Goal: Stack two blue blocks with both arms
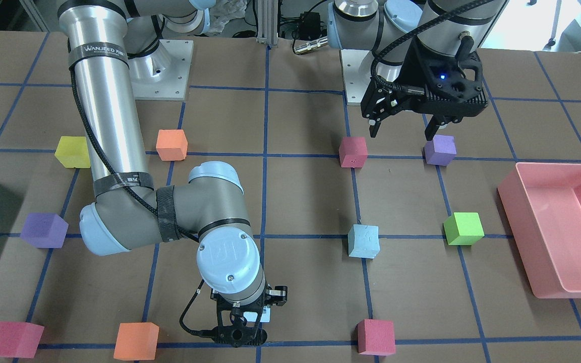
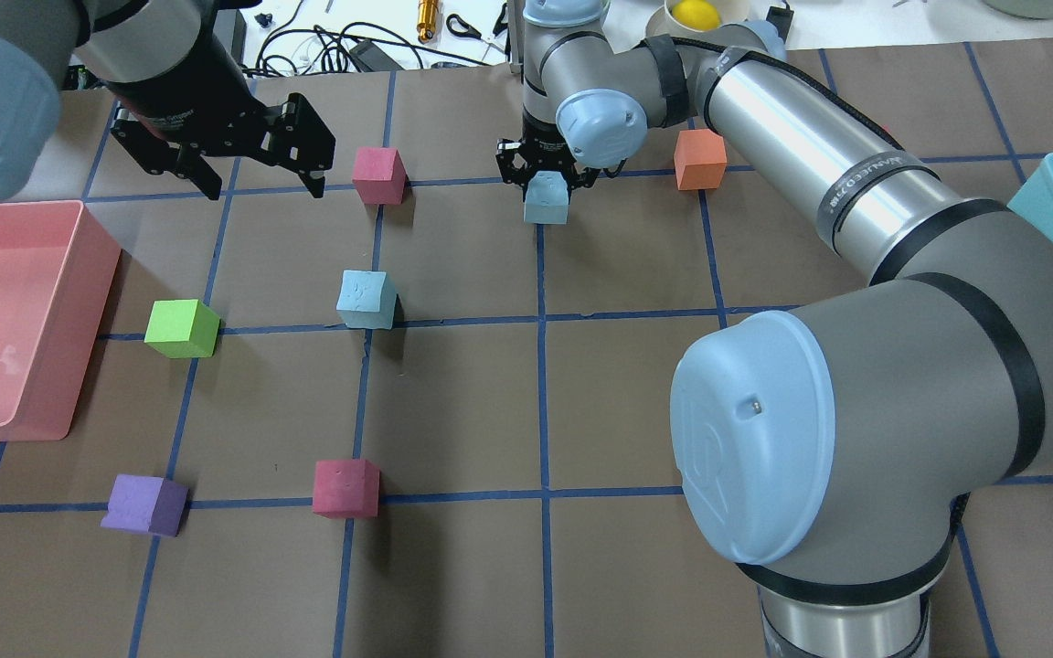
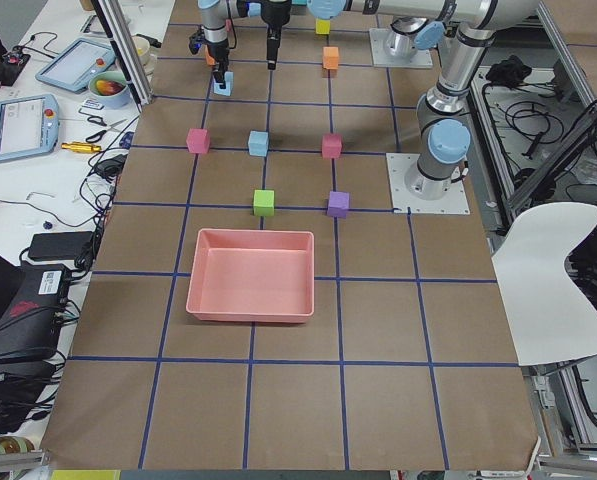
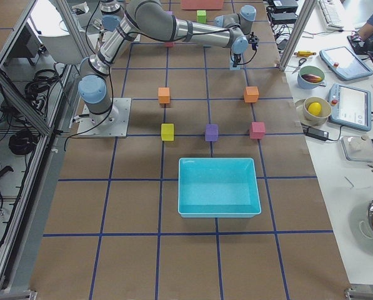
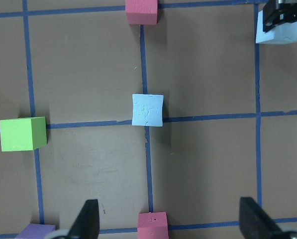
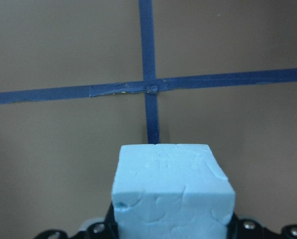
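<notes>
In the overhead view the right pincer (image 2: 547, 181) pinches the held block (image 2: 546, 205) at the far side of the counter (image 2: 453, 411), I think to set it down close by, well apart from the free block (image 2: 366, 300). The left pincer (image 2: 263, 187) hangs spread, empty. In its wrist view the free block lies centred, ahead of the fingers.
</notes>
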Tool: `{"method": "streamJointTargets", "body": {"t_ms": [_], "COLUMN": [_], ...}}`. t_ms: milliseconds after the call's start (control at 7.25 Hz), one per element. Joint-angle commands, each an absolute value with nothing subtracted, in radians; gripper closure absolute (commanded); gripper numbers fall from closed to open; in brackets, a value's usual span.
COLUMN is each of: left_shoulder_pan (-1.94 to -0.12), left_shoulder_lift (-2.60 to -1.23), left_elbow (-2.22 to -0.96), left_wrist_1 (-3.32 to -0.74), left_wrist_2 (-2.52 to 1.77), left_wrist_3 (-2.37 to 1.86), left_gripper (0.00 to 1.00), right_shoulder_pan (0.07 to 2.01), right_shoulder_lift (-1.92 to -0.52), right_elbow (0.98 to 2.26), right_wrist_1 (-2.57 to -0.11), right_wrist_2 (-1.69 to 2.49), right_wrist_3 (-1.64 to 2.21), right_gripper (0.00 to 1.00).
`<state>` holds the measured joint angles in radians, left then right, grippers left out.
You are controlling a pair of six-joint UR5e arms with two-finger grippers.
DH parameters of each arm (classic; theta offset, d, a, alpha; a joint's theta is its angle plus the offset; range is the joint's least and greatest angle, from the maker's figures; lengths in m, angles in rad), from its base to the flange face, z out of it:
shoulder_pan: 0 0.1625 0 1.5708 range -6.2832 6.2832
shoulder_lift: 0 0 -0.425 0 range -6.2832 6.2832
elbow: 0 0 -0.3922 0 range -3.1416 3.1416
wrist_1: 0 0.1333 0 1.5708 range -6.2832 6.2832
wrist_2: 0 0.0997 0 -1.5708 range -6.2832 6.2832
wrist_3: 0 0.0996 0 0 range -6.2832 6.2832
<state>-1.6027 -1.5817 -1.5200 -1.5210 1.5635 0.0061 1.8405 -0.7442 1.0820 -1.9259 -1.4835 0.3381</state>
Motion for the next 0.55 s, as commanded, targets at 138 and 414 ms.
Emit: {"method": "streamJointTargets", "body": {"t_ms": [138,414], "left_shoulder_pan": [-1.603,-1.600], "left_shoulder_lift": [-1.583,-1.635], "left_elbow": [-1.558,-1.583], "left_wrist_1": [-1.513,-1.413], "left_wrist_2": [1.566,1.574], "left_wrist_3": [0.023,0.009], "left_gripper": [0.00,0.00], "right_shoulder_pan": [1.844,1.844], "right_shoulder_lift": [-0.729,-0.730], "right_elbow": [1.083,1.101], "right_wrist_1": [-1.927,-1.934], "right_wrist_2": [-1.471,-1.474], "right_wrist_3": [0.339,0.340], "right_gripper": [0.83,0.00]}}
